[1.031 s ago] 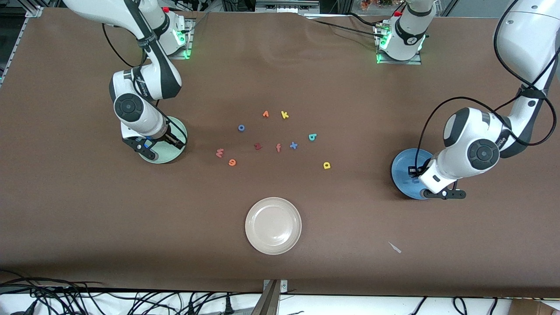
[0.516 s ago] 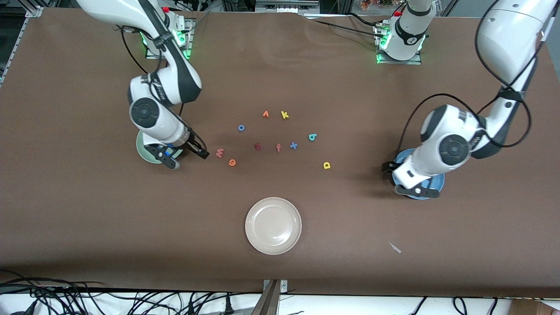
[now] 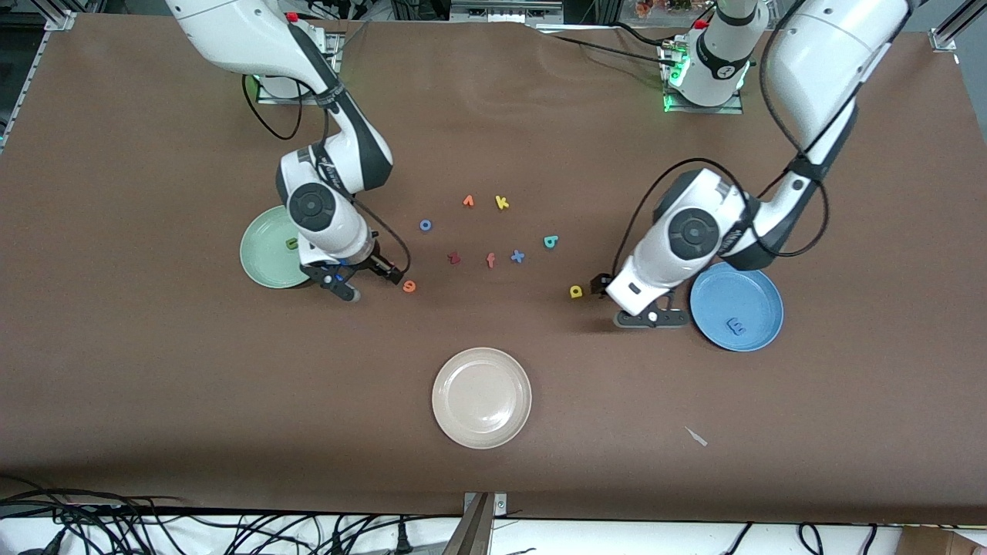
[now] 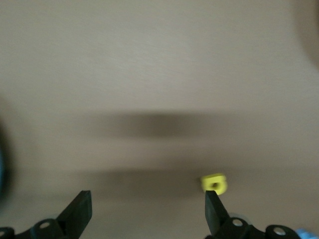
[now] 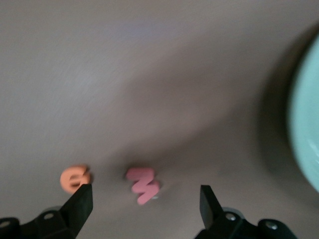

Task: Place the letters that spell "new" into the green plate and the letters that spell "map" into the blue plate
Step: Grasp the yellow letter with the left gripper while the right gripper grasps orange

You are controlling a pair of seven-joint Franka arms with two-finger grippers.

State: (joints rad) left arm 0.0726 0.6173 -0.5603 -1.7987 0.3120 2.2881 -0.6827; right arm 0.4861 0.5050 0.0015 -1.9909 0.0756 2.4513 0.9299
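**Foam letters half sorted, both grippers low with fingers spread**

Black fingers (image 5: 79,206) of the right gripper (image 5: 142,209) stand wide apart with nothing between them, low over the table (image 3: 154,385) just beside the green plate (image 3: 262,262). The salmon "w" (image 5: 143,184) lies under the gap in the right wrist view; in the front view the arm hides it. The orange "e" (image 3: 409,287) sits just by one fingertip, apart from it.

The left gripper (image 4: 147,209) also has its fingers (image 4: 79,209) fully spread and empty, low over bare table. The yellow "a" (image 3: 575,291) lies right at one fingertip; whether they touch is hard to make out, as the left wrist view is smeared.

The green "n" (image 3: 291,243) lies in the green plate, partly shadowed by the right arm. The blue "m" (image 3: 737,327) lies in the blue plate (image 3: 759,293), whose rim the left arm partly covers. The teal "p" (image 3: 550,242) rests on the table, farther from the front camera than the "a".

Other letters lie loosely between the arms: yellow "k" (image 3: 502,203), blue "o" (image 3: 425,225), blue "x" (image 3: 517,257), salmon "f" (image 3: 490,260). A cream plate (image 3: 482,398) sits nearer the front camera, with open table all round it.
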